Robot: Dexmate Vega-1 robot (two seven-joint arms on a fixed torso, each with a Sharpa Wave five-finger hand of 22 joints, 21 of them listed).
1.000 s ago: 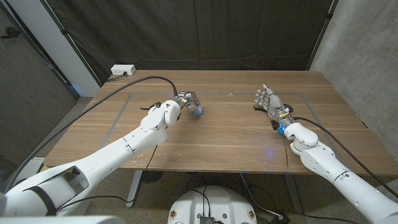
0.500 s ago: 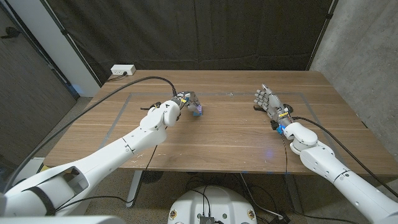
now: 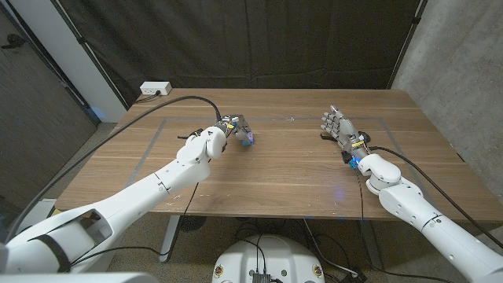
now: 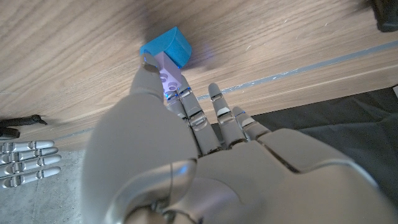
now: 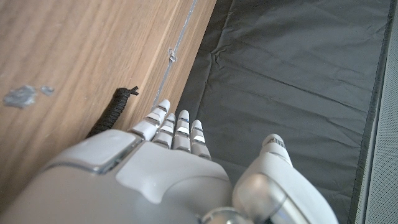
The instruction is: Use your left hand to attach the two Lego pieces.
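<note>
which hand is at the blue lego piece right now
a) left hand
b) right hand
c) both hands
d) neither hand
a: the left hand has its fingers on the blue Lego piece, while the right hand stands apart on the table's other side with nothing in it.

The left hand (image 4: pixel 186 155) holds the purple Lego piece (image 4: pixel 169 79) beside the blue Lego piece (image 4: pixel 166 47); whether they're joined can't be told. In the head view they're too small to separate.
</note>
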